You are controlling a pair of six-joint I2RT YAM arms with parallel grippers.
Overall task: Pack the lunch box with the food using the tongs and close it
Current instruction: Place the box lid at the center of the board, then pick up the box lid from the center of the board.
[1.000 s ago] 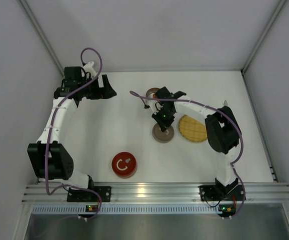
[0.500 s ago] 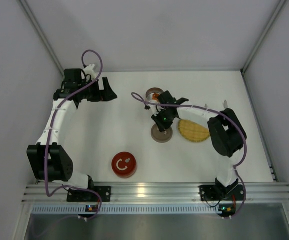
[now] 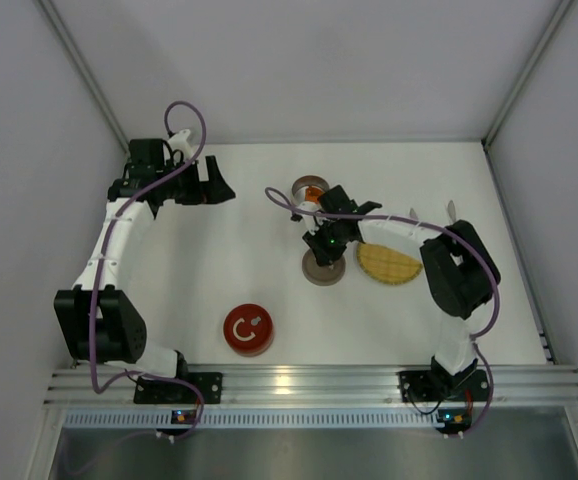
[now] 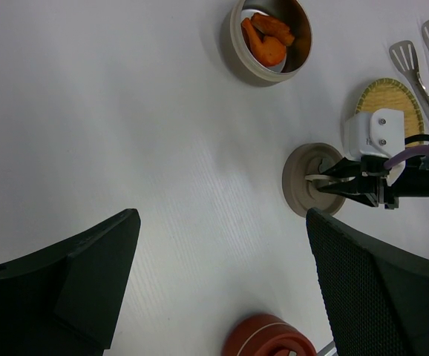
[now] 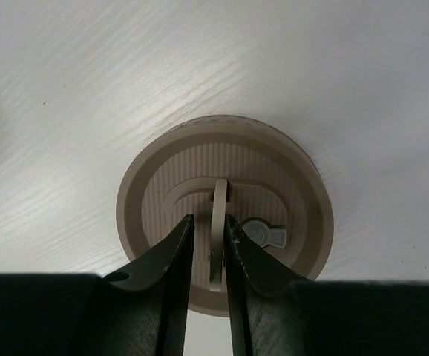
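Seen from above, a white table (image 3: 219, 260) holds two robot arms, one at each side. The left gripper (image 3: 216, 178) hovers over the far left of the table with its fingers spread wide and nothing between them. The right gripper (image 5: 208, 222) reaches down at the centre of the table onto a beige round lid (image 5: 162, 185) that lies flat there. Its two dark fingers straddle the lid's thin upright handle (image 5: 216, 222). The jaws are slightly parted: a sliver of lid shows between one finger and the handle, so the handle is not pinched. Just beyond this lid, farther from the arms, stands an open round tin (image 4: 237, 44) holding the food (image 4: 270, 41), a few orange lumps. A yellow woven plate (image 3: 389, 265) sits just right of the beige lid, with nothing on it. The tongs (image 4: 426, 70), slim and silver, lie on the table to the right of the plate, touched by neither gripper. A red round tin (image 3: 248, 330) with a white mark on top sits near the arms, left of centre.
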